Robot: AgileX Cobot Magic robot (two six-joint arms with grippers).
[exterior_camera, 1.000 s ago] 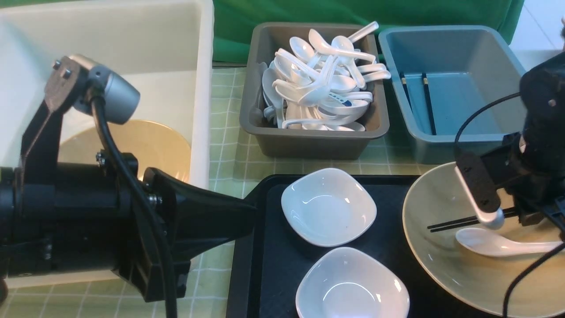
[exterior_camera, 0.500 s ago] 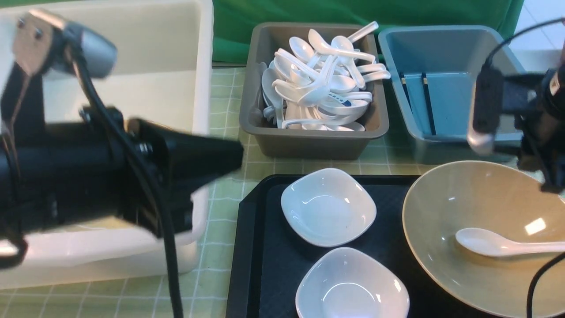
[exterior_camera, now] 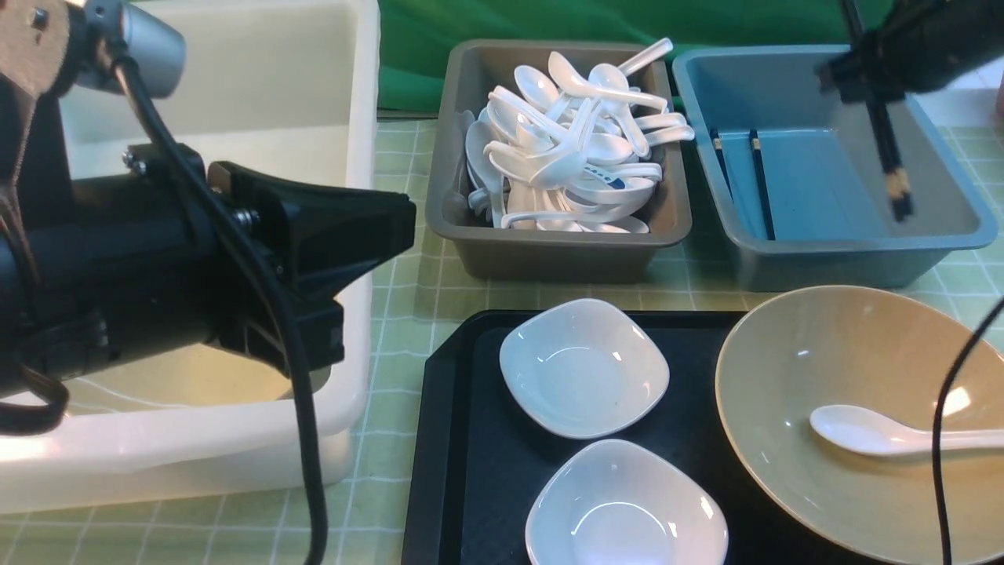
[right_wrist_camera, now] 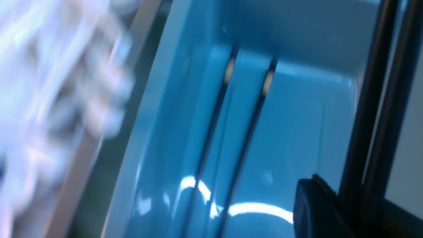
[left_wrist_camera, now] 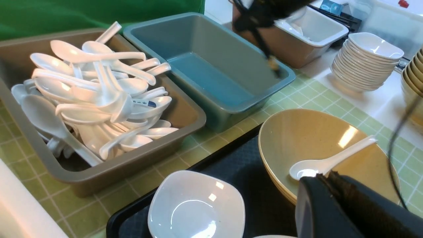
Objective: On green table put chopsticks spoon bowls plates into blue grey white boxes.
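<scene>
My right gripper (exterior_camera: 863,74) is shut on a pair of black chopsticks (exterior_camera: 890,157) that hang tip-down over the blue box (exterior_camera: 831,243); in the right wrist view these chopsticks (right_wrist_camera: 373,99) stand between its jaws. Two more chopsticks (exterior_camera: 759,184) lie on the box floor. The grey box (exterior_camera: 549,251) is heaped with white spoons. A tan bowl (exterior_camera: 784,369) holds one white spoon (exterior_camera: 863,431). Two small white bowls (exterior_camera: 584,369) (exterior_camera: 627,510) sit on the black tray. My left gripper (exterior_camera: 408,220) is shut and empty, over the white box (exterior_camera: 357,157).
The black tray (exterior_camera: 463,439) lies at the front. A tan plate (exterior_camera: 180,384) in the white box shows partly under the left arm. Off the table's right side stand stacked white bowls (left_wrist_camera: 366,62) and a beige box (left_wrist_camera: 297,39). A cable (exterior_camera: 941,439) hangs over the tan bowl.
My right gripper has lifted the chopsticks out of the tan bowl and carried them back over the blue box. The left arm has risen and drawn back left.
</scene>
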